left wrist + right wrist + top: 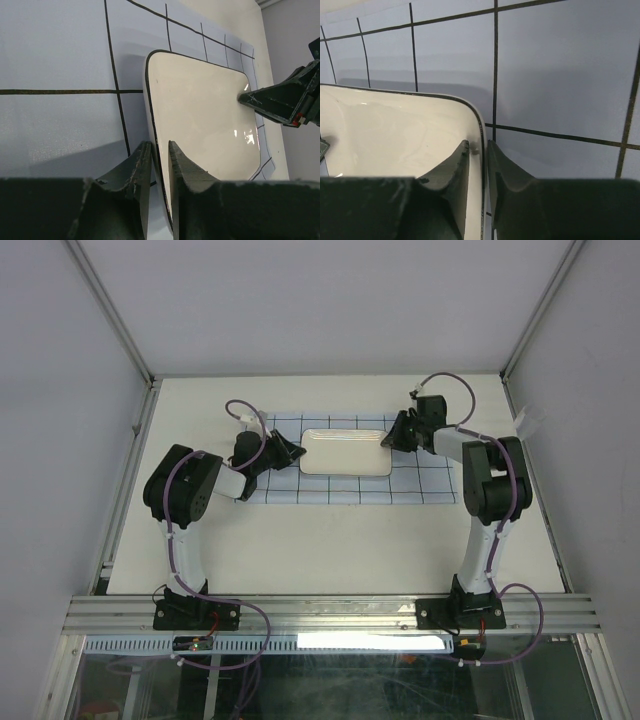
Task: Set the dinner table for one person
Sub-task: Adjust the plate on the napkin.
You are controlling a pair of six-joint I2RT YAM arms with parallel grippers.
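Straddling the plate [346,452] at both short rims: left gripper [159,146] and right gripper [477,146], each nearly closed with rim between; cannot tell whether pinching or slack. Lying flat on checked cloth [430,485], far-middle of the dinner table [330,550]. Probably placing step: open both evenly, back out level, avoid dragging cloth. Holds nothing, glossy and bare.

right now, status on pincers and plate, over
Left pincer, right pincer astride plate rims, grip unclear. Plate on cloth on dinner table. Nothing in the way.
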